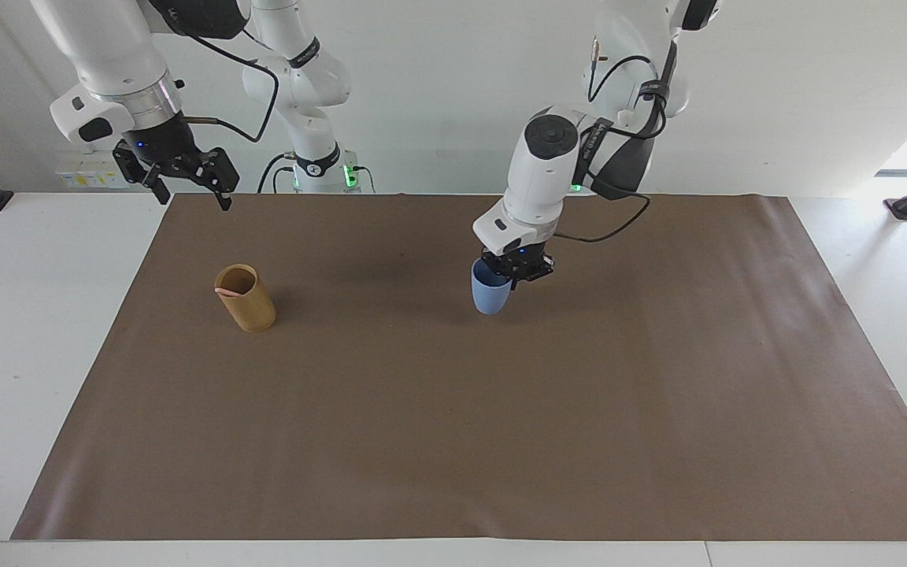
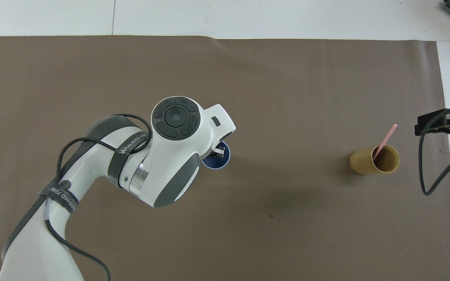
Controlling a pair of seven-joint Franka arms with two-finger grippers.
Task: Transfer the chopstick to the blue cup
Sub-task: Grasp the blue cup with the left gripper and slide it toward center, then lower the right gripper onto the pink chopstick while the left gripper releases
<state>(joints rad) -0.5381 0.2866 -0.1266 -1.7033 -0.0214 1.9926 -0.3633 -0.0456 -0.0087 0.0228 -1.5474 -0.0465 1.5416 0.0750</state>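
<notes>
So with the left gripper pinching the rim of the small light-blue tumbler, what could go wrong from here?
1. The left gripper holds the small light-blue tumbler by one side of its rim only, so it could tilt or slip free.
2. The thin pale-pink chopstick leans in the tan cylindrical holder; the waiting open right gripper may tip that holder when grasping it.

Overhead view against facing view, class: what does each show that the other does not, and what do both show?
Only the overhead view shows the thin pale-pink chopstick as a long stick leaning out of the tan-brown cylindrical holder.

Only the facing view shows both arm bases and the whole right gripper, open, raised over the table's edge.

Both show the left gripper shut on the rim of the small light-blue cup over the brown mat.
</notes>
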